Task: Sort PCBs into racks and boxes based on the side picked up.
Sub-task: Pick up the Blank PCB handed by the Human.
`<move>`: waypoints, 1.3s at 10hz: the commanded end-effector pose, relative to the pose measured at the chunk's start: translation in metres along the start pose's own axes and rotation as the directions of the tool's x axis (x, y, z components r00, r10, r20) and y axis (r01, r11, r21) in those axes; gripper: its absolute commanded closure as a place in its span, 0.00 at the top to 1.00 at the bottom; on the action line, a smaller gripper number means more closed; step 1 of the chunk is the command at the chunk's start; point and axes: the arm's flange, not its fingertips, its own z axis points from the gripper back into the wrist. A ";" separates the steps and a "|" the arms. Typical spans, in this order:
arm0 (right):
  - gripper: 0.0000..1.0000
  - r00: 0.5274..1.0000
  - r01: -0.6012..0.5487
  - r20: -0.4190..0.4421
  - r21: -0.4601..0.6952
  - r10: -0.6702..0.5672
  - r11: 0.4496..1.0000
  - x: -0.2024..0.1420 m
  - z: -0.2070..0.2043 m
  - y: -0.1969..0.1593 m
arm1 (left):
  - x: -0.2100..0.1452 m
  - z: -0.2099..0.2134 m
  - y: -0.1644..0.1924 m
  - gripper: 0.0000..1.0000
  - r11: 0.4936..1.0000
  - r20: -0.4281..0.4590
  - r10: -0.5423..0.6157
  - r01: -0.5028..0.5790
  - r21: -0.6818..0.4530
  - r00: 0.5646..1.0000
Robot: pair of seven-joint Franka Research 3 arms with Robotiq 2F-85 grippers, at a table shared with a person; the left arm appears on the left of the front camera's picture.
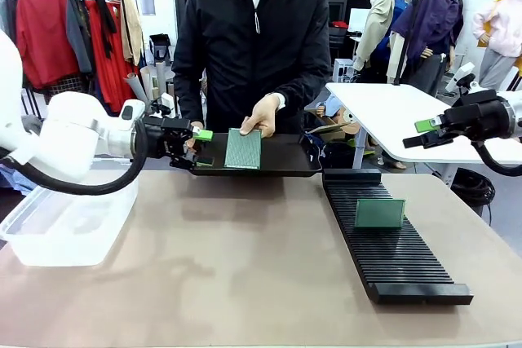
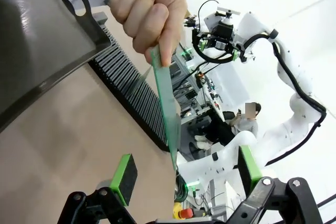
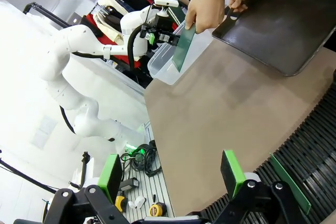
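A person's hand holds a green PCB upright over the dark tray, dot-grid face toward me. My left gripper is open just left of that board. In the left wrist view the PCB hangs edge-on from the hand, and its lower end is still ahead of the open left gripper pads, not yet between them. Another PCB stands in a slot of the long black rack. My right gripper hovers open and empty at the far right, above and beyond the rack. The clear box sits at the left.
A white table stands behind the right gripper. The person stands at the far side behind the tray. In the right wrist view the open right gripper looks over bare tabletop toward the tray and box.
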 end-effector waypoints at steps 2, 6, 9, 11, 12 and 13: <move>1.00 1.000 -0.005 0.000 -0.013 0.005 1.000 0.002 -0.001 0.001 | 0.003 -0.023 0.009 1.00 0.998 0.037 -0.031 0.033 -0.048 0.999; 1.00 1.000 -0.005 0.000 -0.013 0.005 1.000 0.002 -0.001 0.001 | 0.006 -0.054 0.015 1.00 0.996 0.019 -0.060 0.061 -0.071 0.998; 1.00 1.000 -0.005 0.000 -0.013 0.005 1.000 0.002 -0.001 0.001 | 0.010 -0.067 0.023 1.00 0.995 0.029 -0.035 0.037 -0.093 0.999; 1.00 1.000 -0.005 0.000 -0.013 0.005 1.000 0.002 -0.001 0.001 | 0.010 -0.073 0.026 1.00 0.994 0.037 -0.035 0.038 -0.100 0.999; 1.00 1.000 -0.005 0.000 -0.013 0.005 1.000 0.002 -0.001 0.001 | 0.010 -0.074 0.027 1.00 0.994 0.046 -0.046 0.050 -0.095 0.998; 1.00 1.000 -0.005 0.000 -0.013 0.005 1.000 0.002 -0.001 0.001 | 0.010 -0.071 0.028 0.98 0.995 0.056 -0.055 0.060 -0.084 0.997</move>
